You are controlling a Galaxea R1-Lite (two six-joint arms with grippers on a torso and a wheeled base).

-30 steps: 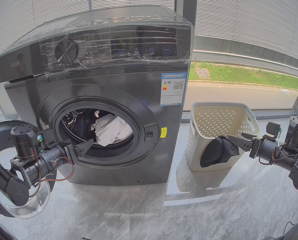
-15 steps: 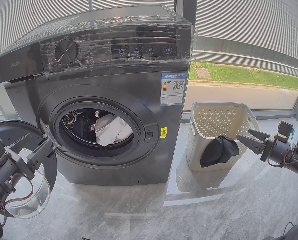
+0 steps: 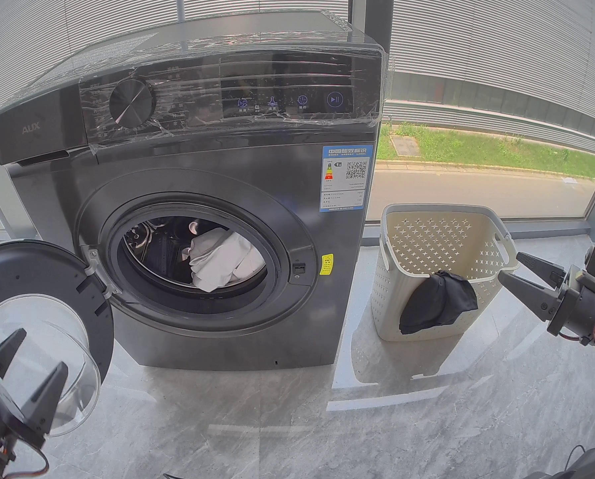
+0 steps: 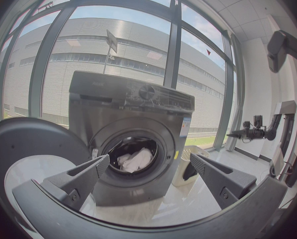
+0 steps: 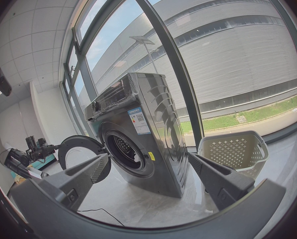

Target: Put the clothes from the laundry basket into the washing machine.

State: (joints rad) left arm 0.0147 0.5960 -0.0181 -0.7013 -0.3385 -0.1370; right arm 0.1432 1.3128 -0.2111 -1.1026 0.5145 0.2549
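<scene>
Both arms pulled back: left gripper from the washing machine mouth, right gripper off the laundry basket; both wide open, empty. Black garment hangs over basket's front rim; soft, light, probably best pinched at its bunched top

The washing machine stands at the left, its door swung open on its left side. Clothes lie inside it. The laundry basket stands just right of it, a garment hanging over its near rim.
</scene>
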